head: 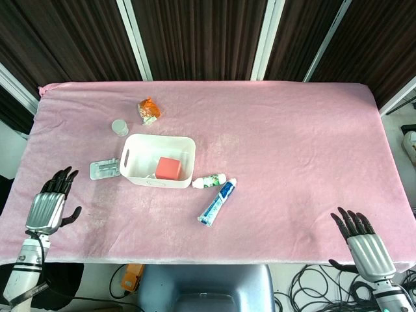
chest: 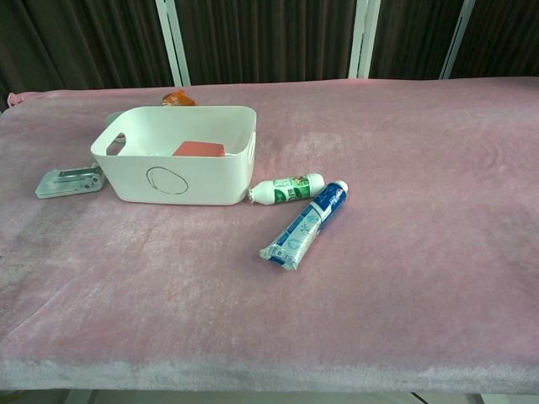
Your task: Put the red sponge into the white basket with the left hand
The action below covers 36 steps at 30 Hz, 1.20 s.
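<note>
Sponge and basket sit together now: we see the red sponge [head: 168,168] lying on the floor of the white basket [head: 132,173], toward its right half in the head view, and the chest view shows its top face just above the near wall. Nothing touches it, so we judge the placing done, with only the parking of the arm left.

Our left hand [head: 47,207] hangs at the near-left edge of the pink table [head: 292,143], well apart from the basket, its fingers spread and holding nothing. We read that as a hand kept clear of the work so the basket stands free. Our right hand [head: 368,249] rests at the near-right corner, fingers likewise apart and empty; the task gives it no part, which explains its place far from everything. Neither hand shows in the chest view.

Around the basket lie things the task does not ask for: a silver metal piece [head: 104,169] just beside its left wall, a small white bottle [head: 209,181] touching its right near corner, a blue tube [head: 217,202] angled beside that bottle, a round cap [head: 119,127] and an orange packet [head: 149,110] behind.
</note>
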Each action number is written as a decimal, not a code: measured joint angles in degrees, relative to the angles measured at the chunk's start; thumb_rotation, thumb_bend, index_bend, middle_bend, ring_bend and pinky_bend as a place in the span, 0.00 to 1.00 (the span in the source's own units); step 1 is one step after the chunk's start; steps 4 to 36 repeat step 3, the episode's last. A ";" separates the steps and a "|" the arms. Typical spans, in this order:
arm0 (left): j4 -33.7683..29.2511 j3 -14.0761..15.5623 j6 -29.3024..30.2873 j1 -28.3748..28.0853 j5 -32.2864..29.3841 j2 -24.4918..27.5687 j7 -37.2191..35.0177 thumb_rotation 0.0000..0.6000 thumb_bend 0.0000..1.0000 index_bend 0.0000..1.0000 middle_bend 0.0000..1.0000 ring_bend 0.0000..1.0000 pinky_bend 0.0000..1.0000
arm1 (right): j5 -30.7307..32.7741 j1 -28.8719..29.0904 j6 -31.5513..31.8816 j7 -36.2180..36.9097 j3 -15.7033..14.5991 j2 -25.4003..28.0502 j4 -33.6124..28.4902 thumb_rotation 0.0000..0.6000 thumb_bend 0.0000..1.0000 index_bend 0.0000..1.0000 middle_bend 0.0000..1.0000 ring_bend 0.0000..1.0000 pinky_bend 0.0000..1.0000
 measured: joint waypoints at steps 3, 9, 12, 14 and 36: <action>3.30 0.05 1.47 2.11 1.59 -0.67 -2.50 1.00 0.34 0.00 0.00 0.00 0.17 | 0.04 0.03 -0.18 -0.22 -0.10 -0.10 0.08 1.00 0.05 0.00 0.00 0.00 0.19; 3.30 0.05 1.47 2.11 1.59 -0.67 -2.50 1.00 0.34 0.00 0.00 0.00 0.17 | 0.04 0.03 -0.18 -0.22 -0.10 -0.10 0.08 1.00 0.05 0.00 0.00 0.00 0.19; 3.30 0.05 1.47 2.11 1.59 -0.67 -2.50 1.00 0.34 0.00 0.00 0.00 0.17 | 0.04 0.03 -0.18 -0.22 -0.10 -0.10 0.08 1.00 0.05 0.00 0.00 0.00 0.19; 3.30 0.05 1.47 2.11 1.59 -0.67 -2.50 1.00 0.34 0.00 0.00 0.00 0.17 | 0.04 0.03 -0.18 -0.22 -0.10 -0.10 0.08 1.00 0.05 0.00 0.00 0.00 0.19; 3.30 0.05 1.47 2.11 1.59 -0.67 -2.50 1.00 0.34 0.00 0.00 0.00 0.17 | 0.04 0.03 -0.18 -0.22 -0.10 -0.10 0.08 1.00 0.05 0.00 0.00 0.00 0.19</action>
